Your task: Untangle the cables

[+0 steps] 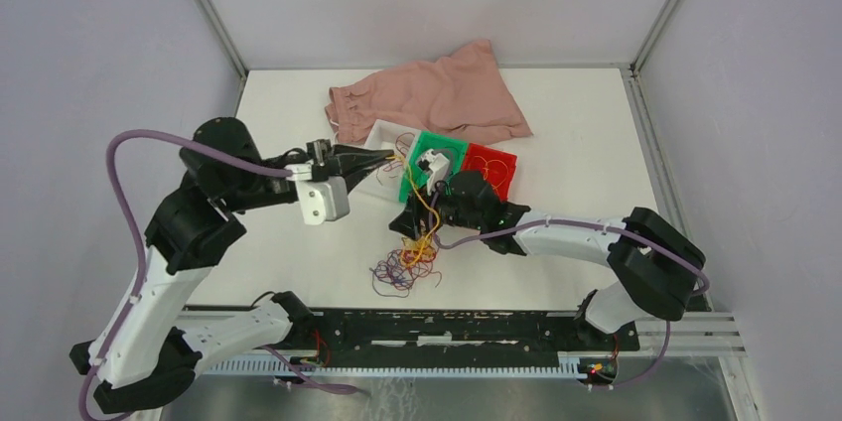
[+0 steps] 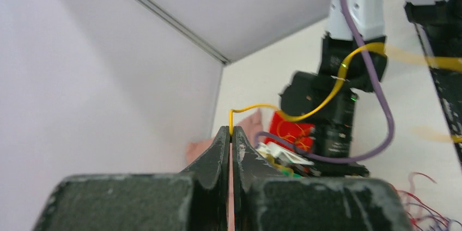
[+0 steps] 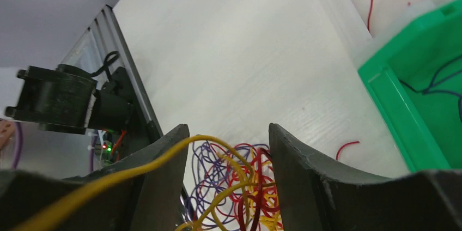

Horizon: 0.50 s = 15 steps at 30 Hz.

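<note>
Enclosure: plain pale grey walls [image 1: 99,44] on three sides, with metal posts in the back corners.
White table [image 1: 596,123] is the whole floor. A black frame rail [image 1: 447,327] runs along the near edge, with both arm bases on it.
Open room: bare tabletop to the right of the trays as far as the right wall, and a bare strip at front left beside the left arm. The centre is crowded.
Pink cloth [image 1: 437,98] lies crumpled at back centre, near the back edge.
White tray [image 1: 382,133], green tray [image 1: 452,148] and red tray [image 1: 493,168] sit in a row side by side, just in front of the cloth.
The cables [image 1: 405,267] are one loose clump of thin curly strands in red, yellow-orange and dark purple. It lies on the table front of centre, between the trays and the rail.
Right gripper [image 1: 412,227] is over the top of the clump, fingers spread. Strands pass between them, nothing clamped.
Left gripper [image 1: 387,157] is raised over the white tray, fingers pressed together on the end of one yellow cable [image 1: 422,205]. That cable runs from its tips down to the clump, going between the right fingers.
Strays: red strands in the white tray, dark blue ones in the green tray, and a short red piece on the table beside the green tray.
</note>
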Motion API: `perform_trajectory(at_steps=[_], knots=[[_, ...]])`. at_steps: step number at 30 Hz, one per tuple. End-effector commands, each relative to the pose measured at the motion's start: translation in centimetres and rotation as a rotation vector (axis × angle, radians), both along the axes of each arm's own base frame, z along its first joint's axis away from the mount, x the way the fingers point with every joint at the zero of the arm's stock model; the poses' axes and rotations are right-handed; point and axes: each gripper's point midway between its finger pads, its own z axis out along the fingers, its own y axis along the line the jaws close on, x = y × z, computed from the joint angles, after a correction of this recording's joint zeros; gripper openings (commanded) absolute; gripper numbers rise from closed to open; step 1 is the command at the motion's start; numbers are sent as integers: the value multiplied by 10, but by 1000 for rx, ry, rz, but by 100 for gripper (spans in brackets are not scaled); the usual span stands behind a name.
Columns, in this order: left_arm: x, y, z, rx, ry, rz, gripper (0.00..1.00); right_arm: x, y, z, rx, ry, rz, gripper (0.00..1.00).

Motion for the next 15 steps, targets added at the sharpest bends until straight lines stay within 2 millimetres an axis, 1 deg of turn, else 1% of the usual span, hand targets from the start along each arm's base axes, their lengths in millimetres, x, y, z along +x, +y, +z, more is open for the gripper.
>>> perform_trajectory(at_steps=[1, 6, 9, 15], knots=[[-10, 10, 72, -163, -158, 8, 3, 6, -1, -4, 41, -28, -50, 62], [-11, 23, 119, -268, -356, 60, 3, 3, -4, -26, 16, -6, -66, 62], [-7, 33, 144, -325, -477, 120, 3, -1, -4, -38, 1, 7, -65, 62], [-6, 47, 189, -461, -694, 203, 3, -8, -3, -47, -18, 7, -57, 62]])
